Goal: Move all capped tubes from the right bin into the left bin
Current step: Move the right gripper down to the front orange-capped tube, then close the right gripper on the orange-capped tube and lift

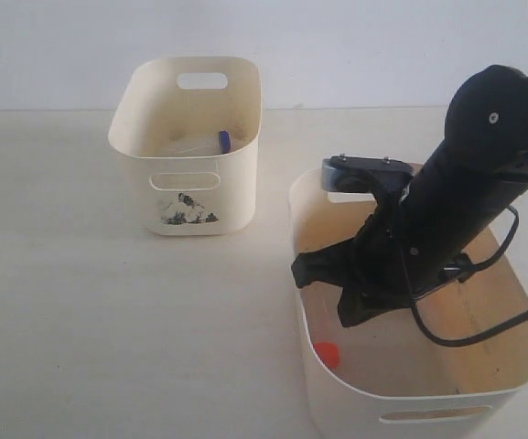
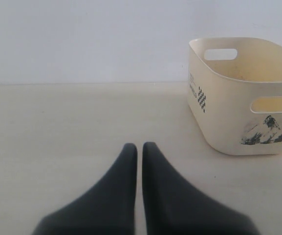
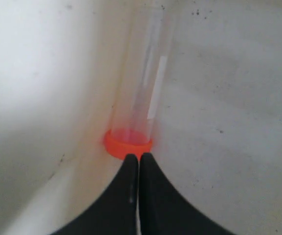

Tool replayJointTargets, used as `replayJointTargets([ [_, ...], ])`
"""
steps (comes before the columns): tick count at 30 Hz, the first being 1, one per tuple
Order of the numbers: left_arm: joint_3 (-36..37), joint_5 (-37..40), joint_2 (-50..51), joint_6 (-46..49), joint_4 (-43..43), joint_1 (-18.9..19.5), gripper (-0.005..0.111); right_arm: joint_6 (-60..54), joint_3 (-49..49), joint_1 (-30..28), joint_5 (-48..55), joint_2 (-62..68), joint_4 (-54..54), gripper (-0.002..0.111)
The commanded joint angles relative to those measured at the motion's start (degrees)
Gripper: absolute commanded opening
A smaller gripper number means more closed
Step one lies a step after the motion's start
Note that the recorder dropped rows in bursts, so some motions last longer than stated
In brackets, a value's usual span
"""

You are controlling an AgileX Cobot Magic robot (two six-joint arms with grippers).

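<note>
In the right wrist view an orange-red capped tube (image 3: 143,83) lies along the foot of the right bin's wall (image 3: 33,73), cap (image 3: 126,145) nearest me. My right gripper (image 3: 139,155) is shut, its tips right at the cap's edge with nothing between them. The exterior view shows that arm reaching down into the right bin (image 1: 337,389), gripper (image 1: 348,318) just above the orange-red cap (image 1: 327,353). A blue-capped tube (image 1: 224,141) lies in the left bin (image 1: 190,183). My left gripper (image 2: 139,145) is shut and empty over the table, short of the left bin (image 2: 228,112). Other tubes are hidden.
The right arm and its black cable (image 1: 465,338) fill much of the right bin's middle. A strip of bare tabletop (image 1: 273,229) separates the two bins. A pale wall (image 1: 337,46) runs behind the table.
</note>
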Motion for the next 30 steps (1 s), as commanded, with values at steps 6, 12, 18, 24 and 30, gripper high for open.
replayJointTargets([
  [6, -0.16, -0.08, -0.19, -0.48, 0.11, 0.06, 0.004, -9.64, -0.33, -5.45, 1.58, 1.14, 6.69, 0.000],
  [12, -0.16, -0.08, -0.19, -0.48, 0.11, 0.06, 0.004, -11.19, -0.33, -6.80, 2.47, 1.35, 7.93, 0.000],
  [18, -0.16, -0.08, -0.19, -0.48, 0.11, 0.06, 0.004, -11.97, -0.33, -6.80, 2.52, 4.48, 8.19, 0.000],
  [24, -0.16, -0.08, -0.19, -0.48, 0.11, 0.06, 0.004, -16.81, -0.33, -6.80, 1.00, 5.18, 8.88, 0.002],
  [30, -0.16, -0.08, -0.19, -0.48, 0.11, 0.06, 0.004, -17.75, -0.33, -6.80, -0.51, 5.18, 10.64, 0.047],
])
